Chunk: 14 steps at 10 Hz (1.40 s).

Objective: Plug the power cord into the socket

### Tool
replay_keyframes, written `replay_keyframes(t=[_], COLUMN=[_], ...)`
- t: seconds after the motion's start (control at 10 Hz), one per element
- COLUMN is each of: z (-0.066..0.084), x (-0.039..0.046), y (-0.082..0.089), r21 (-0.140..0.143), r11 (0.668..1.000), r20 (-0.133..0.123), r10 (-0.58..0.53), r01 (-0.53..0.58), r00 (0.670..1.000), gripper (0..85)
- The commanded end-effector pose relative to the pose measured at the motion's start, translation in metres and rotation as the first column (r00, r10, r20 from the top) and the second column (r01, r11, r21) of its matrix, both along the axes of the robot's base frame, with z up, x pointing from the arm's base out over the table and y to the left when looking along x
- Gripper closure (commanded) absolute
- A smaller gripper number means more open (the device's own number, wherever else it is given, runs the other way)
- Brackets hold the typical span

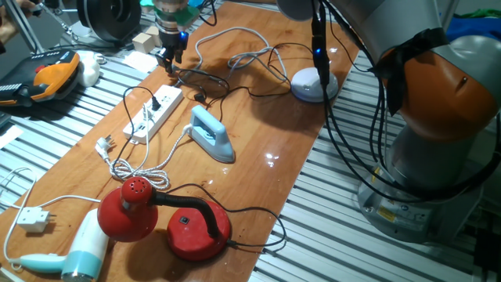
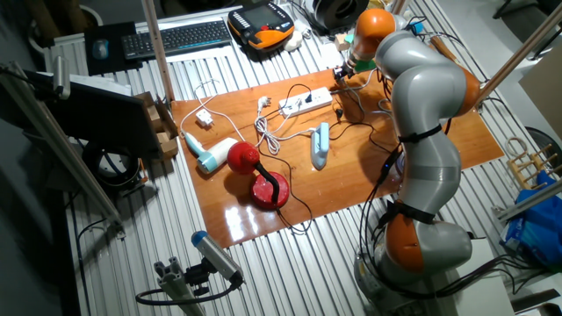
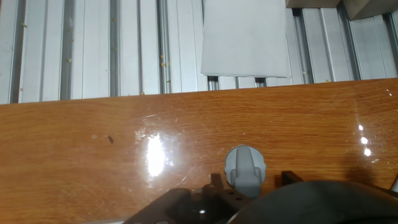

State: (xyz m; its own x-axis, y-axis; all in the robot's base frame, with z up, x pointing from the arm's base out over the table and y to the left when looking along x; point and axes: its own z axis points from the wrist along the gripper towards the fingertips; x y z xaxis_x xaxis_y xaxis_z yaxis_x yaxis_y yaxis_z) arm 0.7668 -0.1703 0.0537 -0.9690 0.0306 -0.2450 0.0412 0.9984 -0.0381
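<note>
A wooden table (image 1: 313,117) holds several appliances and tangled cords. The robot's gripper (image 1: 170,61) hangs at the far left edge of the board, fingers pointing down, just beyond the far end of the white power strip (image 1: 153,113). Its jaws are about half open. The thin black power cord (image 1: 205,79) loops on the wood just right of the gripper, its small black plug (image 1: 200,97) lying beside the strip. A pale blue iron (image 1: 210,133) sits right of the strip. Nearer stand a red desk lamp (image 1: 168,219) and a white hair dryer (image 1: 82,249).
</note>
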Motion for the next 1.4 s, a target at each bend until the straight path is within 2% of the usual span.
replay_keyframes(t=[0.0, 0.3, 0.4, 1.0, 1.1, 1.3], z=[0.0002, 0.001, 0.0009, -0.0014, -0.0009, 0.0001], x=[0.0001, 0.0004, 0.0004, 0.0016, 0.0021, 0.0028], y=[-0.0002, 0.0001, 0.0001, 0.0011, 0.0007, 0.0001], r21=[0.0, -0.005, -0.005, -0.007, -0.01, -0.016], r11=[1.0, 1.0, 1.0, 1.0, 1.0, 0.999], r20=[0.0, 0.002, 0.003, 0.007, 0.007, 0.004], r10=[0.0, 0.002, 0.0, 0.005, 0.015, 0.032], r01=[0.0, -0.002, 0.0, -0.005, -0.015, -0.032], r00=[1.0, 1.0, 1.0, 1.0, 1.0, 0.999], gripper=[51.0, 51.0, 34.0, 34.0, 51.0, 51.0])
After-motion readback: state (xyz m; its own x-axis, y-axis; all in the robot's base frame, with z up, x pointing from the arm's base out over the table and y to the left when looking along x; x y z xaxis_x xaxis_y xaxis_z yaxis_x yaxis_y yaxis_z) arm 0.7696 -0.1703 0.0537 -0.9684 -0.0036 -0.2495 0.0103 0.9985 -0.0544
